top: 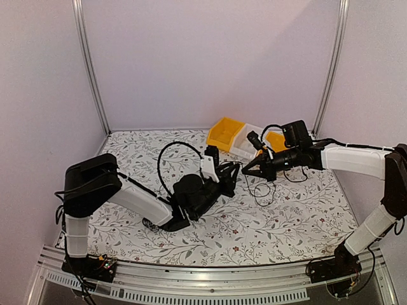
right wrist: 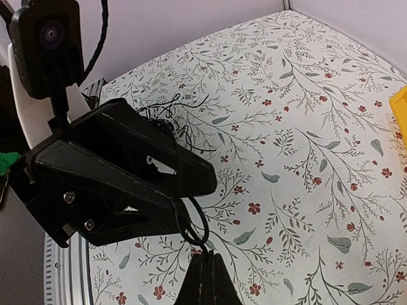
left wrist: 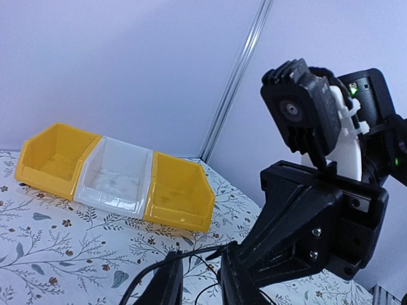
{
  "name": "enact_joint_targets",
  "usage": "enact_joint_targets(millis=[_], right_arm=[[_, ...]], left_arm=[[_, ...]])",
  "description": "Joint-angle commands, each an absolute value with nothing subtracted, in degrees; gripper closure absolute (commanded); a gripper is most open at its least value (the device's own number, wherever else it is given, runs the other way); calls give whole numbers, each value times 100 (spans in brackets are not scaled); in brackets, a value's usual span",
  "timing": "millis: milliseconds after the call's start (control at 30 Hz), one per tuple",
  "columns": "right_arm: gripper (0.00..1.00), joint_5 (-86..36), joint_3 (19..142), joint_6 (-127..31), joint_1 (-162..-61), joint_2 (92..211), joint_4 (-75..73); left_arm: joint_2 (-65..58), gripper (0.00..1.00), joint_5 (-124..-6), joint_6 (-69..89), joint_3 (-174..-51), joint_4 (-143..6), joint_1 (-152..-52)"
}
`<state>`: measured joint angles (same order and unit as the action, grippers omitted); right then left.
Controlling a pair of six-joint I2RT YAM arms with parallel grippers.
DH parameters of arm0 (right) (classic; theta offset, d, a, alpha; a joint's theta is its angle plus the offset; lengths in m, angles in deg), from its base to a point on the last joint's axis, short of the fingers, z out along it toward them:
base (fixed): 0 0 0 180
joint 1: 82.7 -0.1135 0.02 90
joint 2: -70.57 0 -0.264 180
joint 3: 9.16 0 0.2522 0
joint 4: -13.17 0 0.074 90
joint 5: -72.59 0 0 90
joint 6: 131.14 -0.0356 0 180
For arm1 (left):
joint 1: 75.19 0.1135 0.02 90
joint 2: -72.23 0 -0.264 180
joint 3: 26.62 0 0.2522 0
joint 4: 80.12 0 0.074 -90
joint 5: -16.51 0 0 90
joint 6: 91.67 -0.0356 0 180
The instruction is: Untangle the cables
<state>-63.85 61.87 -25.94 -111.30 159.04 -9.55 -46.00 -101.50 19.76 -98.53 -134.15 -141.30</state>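
Black, very thin cables (top: 263,190) are lying in a loose clump on the floral worktop (top: 286,222) in the top view. They are just below the right hand (top: 245,170), and a strand is running up to it. The left hand (top: 233,173) is meeting the right hand tip to tip near the worktop's middle. A yellow bin (top: 226,133), a white bin (top: 245,147) and a second yellow bin (top: 277,141) are sitting in a row at the far edge.

In the left wrist view, the left hand's fingers (left wrist: 168,283) are framing a strand. Whether they are gripping it cannot be told.

In the right wrist view, the right hand (right wrist: 205,267) is pressing its fingertips together on a loop of the cables (right wrist: 206,230). The loop is running up under the left hand (right wrist: 206,181). More cable is lying scribbled on the worktop behind.
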Motion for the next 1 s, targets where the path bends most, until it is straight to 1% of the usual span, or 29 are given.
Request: enact_joint_targets(millis=[0,133,400,633,967], right_arm=[[100,-6534,6118,-2529,-11136,15803,-911],[100,-6590,6119,-2459,-11138,15794,-946],[100,-6602,6111,-2368,-11140,15768,-990],[100,-6500,6102,-2164,-11144,15750,-1065],[100,-6271,6076,-1990,-11164,15658,-1131]], left_arm=[[-4726,81,-10011,2025,-10051,-13412,-14029],[-4788,82,-9963,2040,-10121,-13404,-14007],[-4894,87,-9815,2123,-10269,-13393,-13931],[-4935,88,-9527,2546,-10320,-13452,-13761],[-5173,88,-9318,2556,-10905,-13285,-13446]])
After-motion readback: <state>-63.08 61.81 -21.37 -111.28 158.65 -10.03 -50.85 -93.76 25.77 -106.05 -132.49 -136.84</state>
